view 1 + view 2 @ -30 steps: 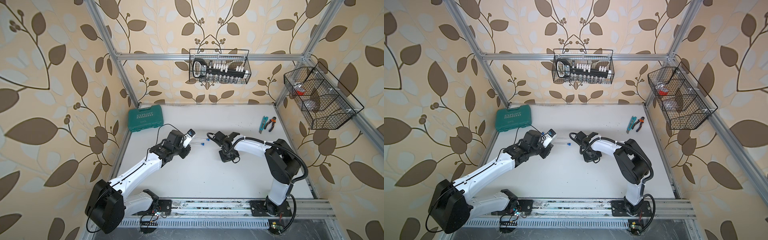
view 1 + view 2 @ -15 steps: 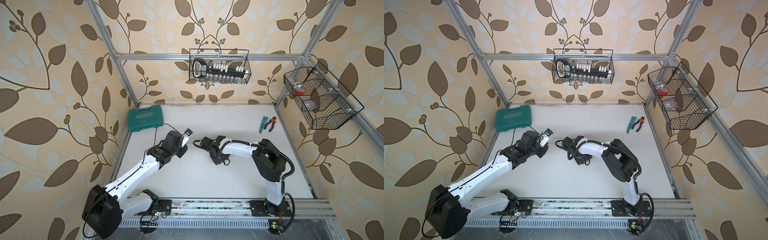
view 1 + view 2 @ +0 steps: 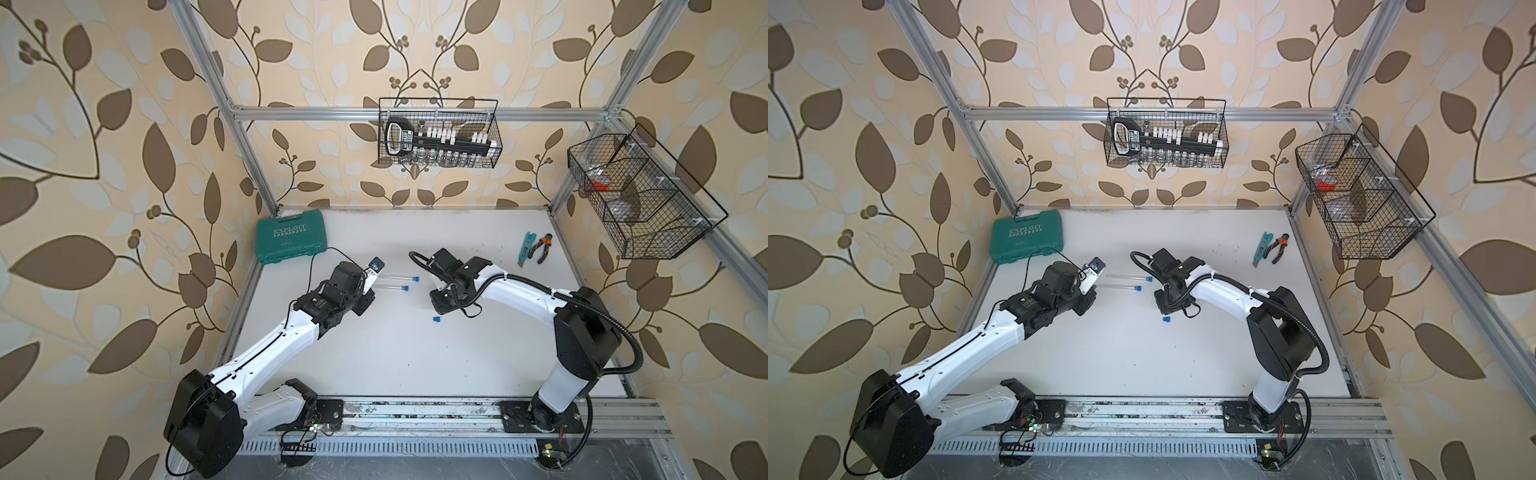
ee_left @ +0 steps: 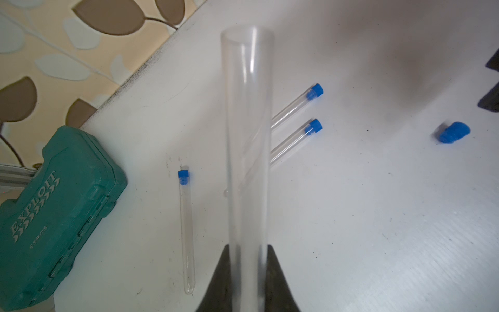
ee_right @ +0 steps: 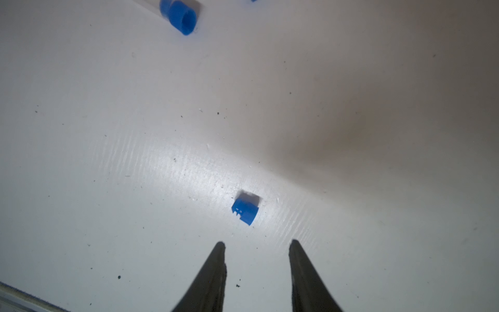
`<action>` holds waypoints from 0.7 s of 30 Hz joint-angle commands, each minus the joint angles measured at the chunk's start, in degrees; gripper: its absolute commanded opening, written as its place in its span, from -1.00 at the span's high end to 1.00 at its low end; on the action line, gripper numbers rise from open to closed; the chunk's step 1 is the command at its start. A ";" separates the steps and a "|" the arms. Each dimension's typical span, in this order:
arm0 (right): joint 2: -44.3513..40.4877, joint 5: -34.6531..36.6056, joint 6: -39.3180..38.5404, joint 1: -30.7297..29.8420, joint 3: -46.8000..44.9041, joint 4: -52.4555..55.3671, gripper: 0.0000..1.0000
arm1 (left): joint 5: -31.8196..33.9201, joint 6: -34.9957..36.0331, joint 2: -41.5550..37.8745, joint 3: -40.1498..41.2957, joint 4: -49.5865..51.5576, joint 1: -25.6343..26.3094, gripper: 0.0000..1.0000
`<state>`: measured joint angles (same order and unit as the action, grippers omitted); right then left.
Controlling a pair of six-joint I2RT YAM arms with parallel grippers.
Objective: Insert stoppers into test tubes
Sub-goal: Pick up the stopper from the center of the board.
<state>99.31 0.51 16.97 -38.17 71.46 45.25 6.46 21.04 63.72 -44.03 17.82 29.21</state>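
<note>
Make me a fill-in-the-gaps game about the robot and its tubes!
The held tube in the left gripper has ____ stopper in it.
The plugged tubes lying on the table number ____.
The loose stopper is coloured ____.
The right gripper is ____ and empty.
Missing words: no; three; blue; open.

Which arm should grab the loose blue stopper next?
Right. The right gripper hangs open just short of the loose stopper; the left gripper is shut on the unstoppered tube.
</note>
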 commanded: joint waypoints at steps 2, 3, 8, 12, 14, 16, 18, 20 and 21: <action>-2.02 -3.82 -11.33 1.92 0.77 -0.92 0.26 | -0.73 1.87 -1.47 1.25 -0.33 -0.57 1.00; -3.12 -4.73 -14.62 3.14 0.74 -2.09 0.25 | -1.60 2.18 -1.58 1.61 -0.40 -0.97 1.00; -8.17 -11.08 -36.41 9.98 -3.92 -10.67 0.19 | -7.66 3.75 -1.76 2.76 -0.05 -3.30 1.00; -9.72 -15.86 -59.21 12.55 -9.38 -14.13 -0.01 | -11.05 5.79 -1.72 3.84 -0.96 -4.12 1.00; -7.56 -16.74 -63.73 13.51 -8.07 -12.56 -0.02 | -12.19 6.68 -1.34 3.95 -1.29 -4.47 1.00; -6.04 -18.89 -65.08 13.57 -7.13 -12.53 -0.02 | -13.08 7.49 -0.85 3.91 -1.39 -4.62 1.00; -5.51 -20.17 -65.84 12.37 -8.43 -14.00 -0.02 | -13.75 8.51 -0.41 4.04 -1.56 -4.77 1.00; -4.66 -18.63 -68.01 11.51 -10.38 -14.53 -0.02 | -13.79 9.48 -0.03 4.04 -1.65 -4.86 1.00; -4.69 -18.21 -68.65 11.38 -11.60 -15.59 -0.02 | -13.89 10.01 0.16 4.04 -1.71 -4.95 1.00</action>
<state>93.67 -15.49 -44.23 -25.89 62.48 31.00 -4.93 28.53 63.46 -40.12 17.72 25.02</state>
